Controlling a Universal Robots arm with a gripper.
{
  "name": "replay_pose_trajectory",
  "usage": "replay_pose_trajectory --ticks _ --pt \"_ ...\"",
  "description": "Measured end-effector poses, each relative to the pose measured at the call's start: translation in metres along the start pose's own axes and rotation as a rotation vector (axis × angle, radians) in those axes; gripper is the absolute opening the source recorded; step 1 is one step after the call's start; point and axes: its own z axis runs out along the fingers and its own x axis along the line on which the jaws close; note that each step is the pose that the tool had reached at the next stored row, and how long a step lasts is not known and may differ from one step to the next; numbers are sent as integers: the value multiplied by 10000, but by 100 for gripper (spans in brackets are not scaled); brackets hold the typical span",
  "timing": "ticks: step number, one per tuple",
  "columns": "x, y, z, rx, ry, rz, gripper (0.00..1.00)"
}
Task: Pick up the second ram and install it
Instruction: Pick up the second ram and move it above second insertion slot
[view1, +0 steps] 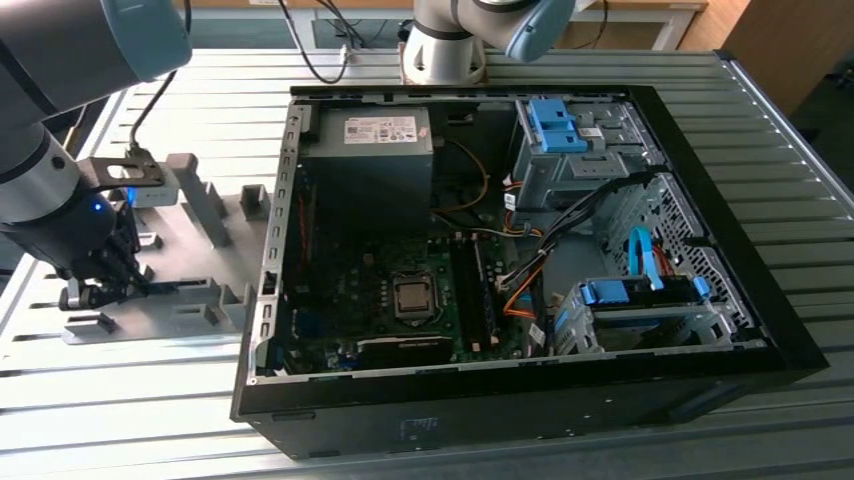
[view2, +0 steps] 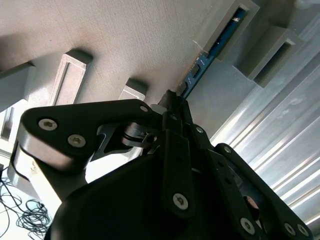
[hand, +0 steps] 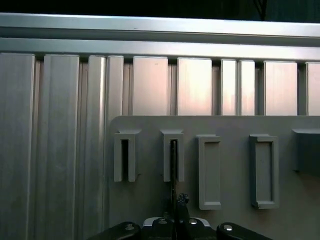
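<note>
**Second ram gripped at the holder, not yet lifted out**

The ribbed metal tabletop (view1: 747, 130) carries the open computer case (view1: 534, 410), which lies on its side with the motherboard (view1: 360, 290) exposed. The stick has to end up in the memory slots (view1: 470, 290) beside the processor socket (view1: 411, 297). I cannot tell whether one of those slots is already filled. Outside the case, toward the exterior view's left and well apart from the slots, sits the grey holder plate (view1: 200, 300) with its row of slotted blocks (hand: 210, 170). The arm (view1: 54, 190) reaches down over it.

The second ram (view2: 207, 52) stands on edge in one of those blocks. In the second wrist view its far end lies inside the block's slot, and the blue board runs from there back into the end effector (view2: 172, 102). In the first wrist view it shows as a thin dark line in one slot, and the neighbouring slot looks empty.

The end effector is down on the stick, its fingers (view2: 176, 145) drawn together and clamped on the near part.

By my reading, the reach and the grasp are done. Nothing of the installation is: the stick is not out of its holder and is nowhere near the case.
</note>
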Motion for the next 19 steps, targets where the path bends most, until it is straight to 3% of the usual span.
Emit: replay_pose_trajectory --ticks 8,19 --pt "0 0 -4 1 -1 24 14" --pt "-5 2 -129 0 0 24 14"
